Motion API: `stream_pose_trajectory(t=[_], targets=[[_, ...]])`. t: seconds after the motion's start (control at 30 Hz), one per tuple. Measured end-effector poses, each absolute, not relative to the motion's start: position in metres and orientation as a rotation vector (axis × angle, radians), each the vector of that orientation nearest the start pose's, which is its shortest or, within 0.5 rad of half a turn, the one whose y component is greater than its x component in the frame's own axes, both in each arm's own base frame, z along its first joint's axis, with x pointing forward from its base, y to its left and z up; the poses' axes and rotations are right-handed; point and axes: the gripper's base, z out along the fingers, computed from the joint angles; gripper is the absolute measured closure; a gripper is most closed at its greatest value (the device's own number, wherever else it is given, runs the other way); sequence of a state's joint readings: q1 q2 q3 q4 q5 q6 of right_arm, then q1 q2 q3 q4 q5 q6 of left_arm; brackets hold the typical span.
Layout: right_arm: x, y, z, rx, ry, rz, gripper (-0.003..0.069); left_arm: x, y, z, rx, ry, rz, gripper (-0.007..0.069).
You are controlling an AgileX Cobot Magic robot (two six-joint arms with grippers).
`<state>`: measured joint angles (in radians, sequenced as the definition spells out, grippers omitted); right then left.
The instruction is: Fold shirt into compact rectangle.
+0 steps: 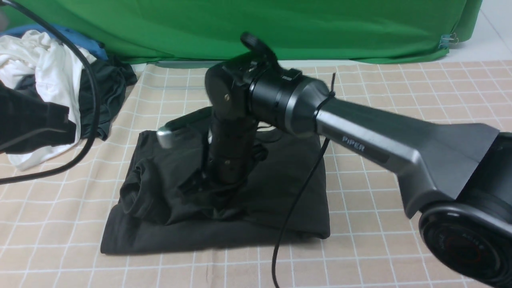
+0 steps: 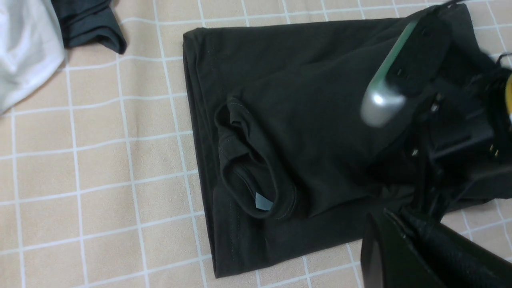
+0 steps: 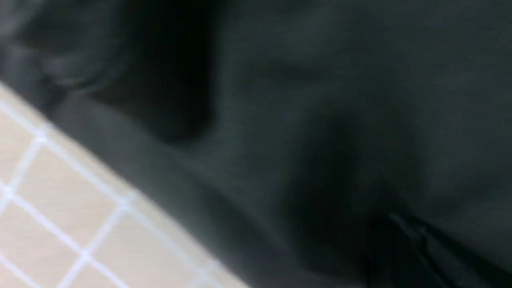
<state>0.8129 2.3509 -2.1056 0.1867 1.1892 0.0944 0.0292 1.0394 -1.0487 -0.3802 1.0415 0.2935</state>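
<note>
The shirt (image 1: 224,208) lies folded into a rough rectangle at the centre of the front view, on the table (image 1: 400,120), which is covered with a beige cloth checked in white lines. A smaller upper layer sits bunched on a wider lower layer. The neck opening shows at the left side of the bundle, and the left wrist view shows a small pale neck label (image 2: 263,201) inside the collar.

The right arm (image 1: 372,144) reaches in from the lower right of the front view and bends down over the middle of the shirt. Its right tool (image 1: 218,198) is pressed into the fabric near the front edge of the upper layer. Its tip is nearly shut and buried in dark cloth, so I cannot tell whether it grips the fabric. The right wrist view is filled with blurred black cloth, with a corner of checked table at lower left.

Only a dark, blurred part of the left arm (image 1: 32,120) shows at the left edge of the front view: its tool.

At the upper left of the front view a white garment (image 1: 44,68) and a dark grey garment (image 1: 106,92) lie heaped together, apart from the shirt. A green backdrop (image 1: 280,28) hangs behind the table.
</note>
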Motion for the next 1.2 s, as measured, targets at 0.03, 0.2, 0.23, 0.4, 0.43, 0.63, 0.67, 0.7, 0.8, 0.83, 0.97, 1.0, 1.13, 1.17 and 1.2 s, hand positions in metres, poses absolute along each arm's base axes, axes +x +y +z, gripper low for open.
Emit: stream_pose_trajectory(t=[0.03,0.2,0.23,0.4,0.43,0.63,0.67,0.7,0.8,0.83,0.97,1.0,1.13,1.17,1.2], targets=[[0.326,0.378,0.191,-0.993,2.815,0.41,0.0624,0.191,-0.024,0.364,0.216,2.436,-0.349,0.0606],[0.31,0.395,0.193,-1.066,2.755,0.448,0.0622,0.192,-0.023,0.365,0.196,2.429,-0.351,0.0606],[0.31,0.396,0.194,-1.077,2.748,0.45,0.0621,0.192,-0.023,0.365,0.184,2.429,-0.355,0.0606],[0.32,0.388,0.217,-1.095,2.712,0.449,0.062,0.192,-0.024,0.365,0.16,2.43,-0.367,0.0606],[0.324,0.382,0.226,-1.083,2.697,0.453,0.062,0.192,-0.024,0.365,0.15,2.431,-0.371,0.0606],[0.336,0.332,0.273,-0.97,2.676,0.444,0.0622,0.192,-0.024,0.365,0.121,2.435,-0.382,0.0606],[0.334,0.321,0.275,-0.963,2.692,0.432,0.0622,0.192,-0.024,0.365,0.119,2.435,-0.383,0.0606],[0.333,0.312,0.277,-0.956,2.705,0.42,0.0622,0.192,-0.024,0.365,0.119,2.435,-0.383,0.0606],[0.328,0.296,0.26,-0.942,2.788,0.382,0.0622,0.192,-0.024,0.365,0.118,2.435,-0.383,0.0606],[0.326,0.292,0.247,-0.939,2.821,0.367,0.0622,0.192,-0.024,0.365,0.118,2.435,-0.383,0.0606],[0.319,0.289,0.203,-0.927,2.873,0.338,0.0622,0.192,-0.024,0.365,0.116,2.434,-0.386,0.0606],[0.319,0.29,0.201,-0.927,2.873,0.339,0.0622,0.193,-0.024,0.365,0.116,2.433,-0.385,0.0606],[0.313,0.288,0.175,-0.928,2.958,0.33,0.0622,0.192,-0.024,0.365,0.116,2.433,-0.383,0.0606],[0.313,0.288,0.174,-0.935,2.96,0.33,0.0622,0.193,-0.023,0.365,0.117,2.433,-0.382,0.0606],[0.313,0.288,0.176,-0.939,2.956,0.332,0.0622,0.193,-0.023,0.365,0.116,2.431,-0.381,0.0606]])
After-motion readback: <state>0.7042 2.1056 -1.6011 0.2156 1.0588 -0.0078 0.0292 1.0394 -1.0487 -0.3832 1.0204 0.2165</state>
